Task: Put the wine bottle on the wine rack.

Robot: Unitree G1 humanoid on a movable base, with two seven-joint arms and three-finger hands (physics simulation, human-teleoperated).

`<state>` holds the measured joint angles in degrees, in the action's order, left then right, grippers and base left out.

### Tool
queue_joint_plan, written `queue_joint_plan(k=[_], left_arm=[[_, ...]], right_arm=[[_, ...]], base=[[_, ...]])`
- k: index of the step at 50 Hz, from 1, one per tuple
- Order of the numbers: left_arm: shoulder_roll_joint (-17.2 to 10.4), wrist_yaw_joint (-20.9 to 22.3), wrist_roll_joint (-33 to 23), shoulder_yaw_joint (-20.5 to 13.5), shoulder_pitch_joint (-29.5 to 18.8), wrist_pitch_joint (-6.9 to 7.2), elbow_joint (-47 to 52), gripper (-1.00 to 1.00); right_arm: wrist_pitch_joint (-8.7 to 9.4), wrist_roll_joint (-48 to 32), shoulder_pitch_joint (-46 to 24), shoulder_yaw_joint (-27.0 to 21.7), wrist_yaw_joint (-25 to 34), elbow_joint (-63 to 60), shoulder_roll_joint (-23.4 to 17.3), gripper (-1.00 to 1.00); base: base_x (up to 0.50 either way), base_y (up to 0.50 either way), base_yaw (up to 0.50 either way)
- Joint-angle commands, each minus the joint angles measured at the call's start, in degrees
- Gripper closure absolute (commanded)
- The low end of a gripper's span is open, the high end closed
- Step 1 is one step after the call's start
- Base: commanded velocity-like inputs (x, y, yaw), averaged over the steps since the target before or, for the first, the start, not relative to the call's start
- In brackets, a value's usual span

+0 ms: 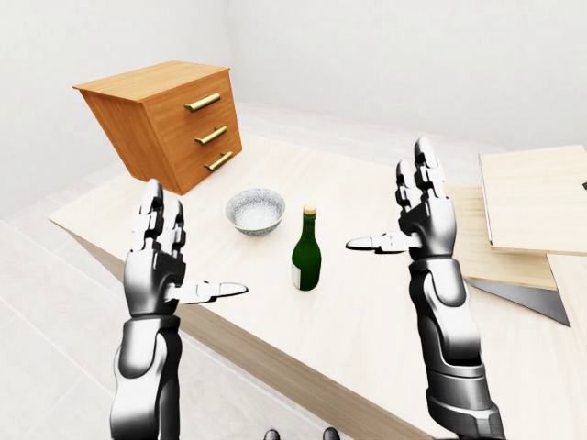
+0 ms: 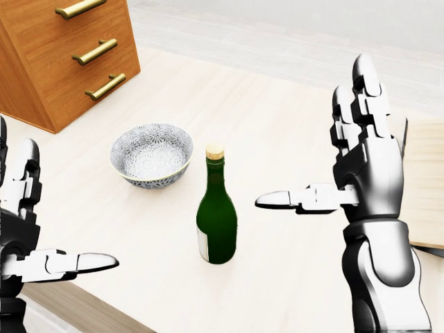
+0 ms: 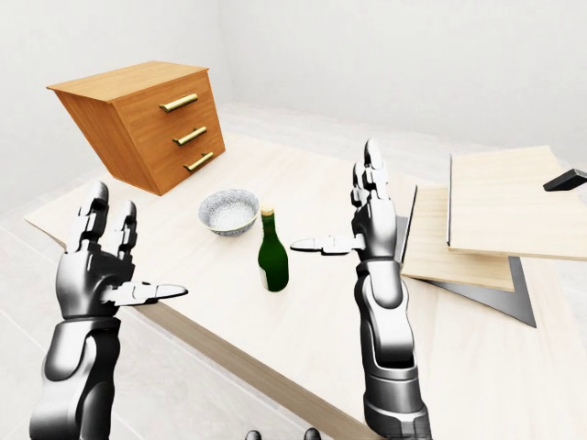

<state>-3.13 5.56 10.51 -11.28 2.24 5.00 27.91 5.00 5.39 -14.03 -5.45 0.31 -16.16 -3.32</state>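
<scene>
Both hands are held up open and grip nothing: the right hand [image 2: 368, 173] stands to the right of the wine bottle [image 2: 216, 215] with fingers upright and thumb pointing left toward the bottle's neck without touching it, and the left hand [image 1: 158, 266] hangs near the table's near-left edge, well apart from the bottle. In the head view the left hand is cut off by the left edge, so only its thumb and part of its fingers show. That green, cork-topped bottle stands upright on the pale table [image 2: 277, 125], between the two hands. A patterned bowl [image 2: 151, 154] sits just to the bottle's far left, apart from it. Farther left, a wooden drawer chest [image 1: 170, 119] with three brass handles rests tilted on the table. To the right lie stacked light wooden boards [image 3: 495, 215] over a dark grey sheet; whether they form the rack is hard to make out, and a small black piece at the right-eye view's right edge is cut off.
</scene>
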Motion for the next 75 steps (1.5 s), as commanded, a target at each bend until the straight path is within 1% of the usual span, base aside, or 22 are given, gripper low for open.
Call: queue_joint_plan(k=[1, 4, 8, 10, 11, 20, 22, 36, 40, 42, 48, 56, 63, 75], left_arm=[[-0.13, 0.18, 0.26, -0.65, -0.44, 0.00, 0.76, -1.00], [-0.23, 0.31, 0.32, -0.86, -0.62, 0.00, 0.19, -1.00], [-0.45, 0.35, 0.57, -1.28, -1.16, 0.00, -0.49, -1.00], [-0.50, 0.28, 0.79, -1.45, -1.37, 0.00, -0.69, -1.00], [-0.49, 0.23, 0.83, -1.39, -1.29, 0.00, -0.45, -1.00], [-0.55, 0.14, 0.87, -1.36, -1.15, 0.00, -0.40, -1.00], [-0.53, 0.09, 0.97, -1.39, -1.04, 0.00, -0.08, -1.00], [-0.43, 0.08, 0.86, -1.15, -0.97, 0.00, -0.62, -1.00], [-0.41, 0.06, 0.94, -1.16, -0.91, 0.00, -0.50, -1.00], [-0.40, 0.10, 0.91, -1.15, -0.90, 0.00, -0.71, -1.00], [-0.54, 0.04, 1.19, -1.47, -0.91, 0.00, -0.26, -1.00], [-0.48, 0.20, 1.01, -1.46, -0.76, 0.00, -1.02, -1.00], [-0.55, 0.15, 1.15, -1.49, -0.81, 0.00, -0.43, -1.00], [-0.66, 0.34, 1.08, -1.61, -0.92, 0.00, -0.81, -1.00]], right_arm=[[0.00, 1.94, -7.69, 0.02, -1.78, 8.95, 0.33, -1.00], [0.00, 2.09, -9.20, 0.19, -2.75, 11.60, -0.02, -1.00], [0.00, 2.65, -10.62, 0.63, -4.07, 12.22, -0.06, -1.00], [0.00, 1.69, -12.01, 0.89, -5.75, 14.77, -0.23, -1.00], [0.00, 1.80, -12.73, 0.72, -5.18, 17.60, -0.37, -1.00], [0.00, 2.82, -15.21, 1.50, -5.68, 21.22, 0.12, -1.00], [0.00, 2.53, -16.03, 1.66, -5.57, 24.01, 0.03, -1.00], [0.00, 0.31, -16.63, 4.73, -3.46, 28.86, 1.90, -1.00], [0.00, -0.16, -17.24, 4.72, -3.21, 31.06, 2.46, -1.00], [0.00, 0.86, -17.39, 4.60, -1.79, 31.65, 2.92, -1.00], [0.00, -0.50, -18.55, 5.15, -1.80, 34.67, 3.21, -1.00], [0.00, -0.40, -19.31, 5.03, -1.08, 36.32, 3.70, -1.00], [0.00, -0.90, -21.84, 4.55, -1.87, 40.32, 3.53, -1.00], [0.00, -0.14, -25.56, 4.51, -0.01, 48.84, 4.14, -1.00]], base=[[0.00, 0.00, 0.00], [0.00, 0.00, 0.00], [0.00, 0.00, 0.00], [0.00, 0.00, 0.00], [0.00, 0.00, 0.00], [0.00, 0.00, 0.00], [0.00, 0.00, 0.00], [0.00, 0.00, 0.00], [0.00, 0.00, 0.00], [0.00, 0.00, 0.00], [0.00, 0.00, 0.00], [0.00, 0.00, 0.00], [0.00, 0.00, 0.00], [0.00, 0.00, 0.00]])
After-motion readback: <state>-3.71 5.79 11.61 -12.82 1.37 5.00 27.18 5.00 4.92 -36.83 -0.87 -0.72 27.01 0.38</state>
